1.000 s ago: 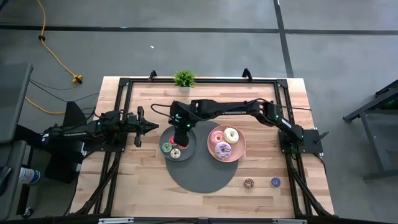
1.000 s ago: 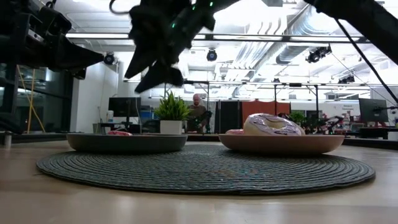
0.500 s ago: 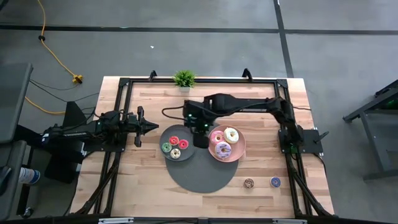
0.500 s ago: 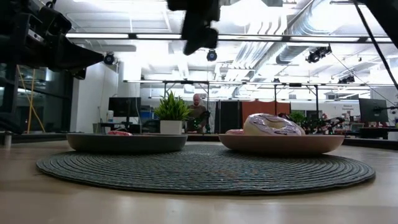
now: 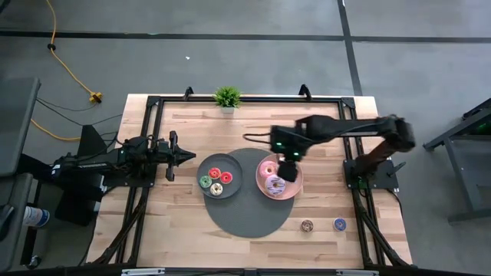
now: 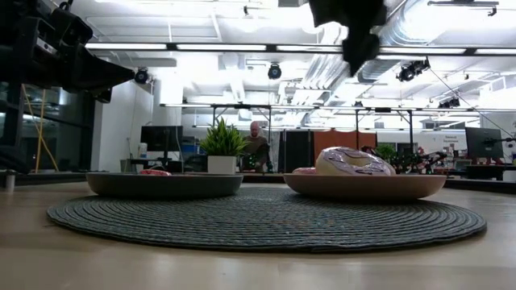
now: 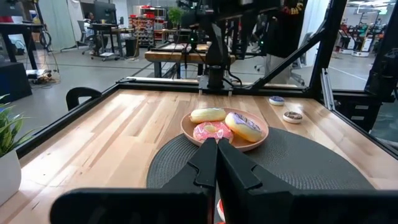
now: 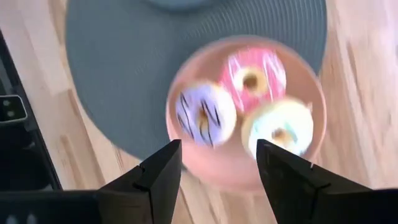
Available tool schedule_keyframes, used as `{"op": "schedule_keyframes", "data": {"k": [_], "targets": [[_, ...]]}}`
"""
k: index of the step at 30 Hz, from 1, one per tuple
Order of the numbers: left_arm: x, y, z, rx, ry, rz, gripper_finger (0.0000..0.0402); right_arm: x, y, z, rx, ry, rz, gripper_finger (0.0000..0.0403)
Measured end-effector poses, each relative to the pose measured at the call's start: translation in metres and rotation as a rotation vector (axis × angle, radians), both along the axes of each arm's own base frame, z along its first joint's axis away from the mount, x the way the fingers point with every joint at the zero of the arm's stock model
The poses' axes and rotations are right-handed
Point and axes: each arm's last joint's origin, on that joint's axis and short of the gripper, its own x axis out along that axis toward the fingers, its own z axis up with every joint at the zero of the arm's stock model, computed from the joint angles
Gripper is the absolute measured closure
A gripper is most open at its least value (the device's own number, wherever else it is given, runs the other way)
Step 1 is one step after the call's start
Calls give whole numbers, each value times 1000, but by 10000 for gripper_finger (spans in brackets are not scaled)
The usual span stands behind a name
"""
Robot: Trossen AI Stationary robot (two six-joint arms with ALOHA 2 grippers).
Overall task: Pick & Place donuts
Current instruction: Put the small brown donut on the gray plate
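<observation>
The pink plate (image 5: 295,188) holds three larger donuts, pink (image 8: 252,78), purple (image 8: 205,115) and white (image 8: 280,134). The grey plate (image 5: 230,165) holds tiny donuts, among them red (image 5: 215,172), green (image 5: 205,182) and cream (image 5: 217,188). A tiny brown donut (image 5: 307,225) and a blue one (image 5: 339,224) lie on the bare wood at the near right. My right gripper (image 8: 217,162) hangs open and empty high above the pink plate; it also shows in the high view (image 5: 290,170). My left gripper (image 5: 188,156) is shut and empty, left of the grey plate.
Both plates rest on a round grey woven mat (image 5: 245,211) in the middle of the table. A small potted plant (image 5: 227,97) stands at the far edge. A black frame (image 5: 153,103) runs around the tabletop. A person sits in the room beyond the table (image 6: 256,145).
My right gripper has travelled from over the grey plate toward the table's right edge and now hangs over the pink plate; it has also risen. The donuts and plates have stayed where they were.
</observation>
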Motion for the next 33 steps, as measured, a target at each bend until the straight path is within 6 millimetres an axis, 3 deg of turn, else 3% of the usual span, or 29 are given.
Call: {"op": "schedule_keyframes", "data": {"k": [7, 15, 24, 33], "targets": [[0, 0, 0, 0, 0, 0, 399, -63, 3, -20, 62, 68, -112, 207], [0, 0, 0, 0, 0, 0, 399, -111, 7, -50, 196, 175, -299, 209], [0, 0, 0, 0, 0, 0, 399, -139, 16, -92, 361, 264, -382, 210], [0, 0, 0, 0, 0, 0, 399, -145, 32, -133, 566, 220, -324, 208]]}}
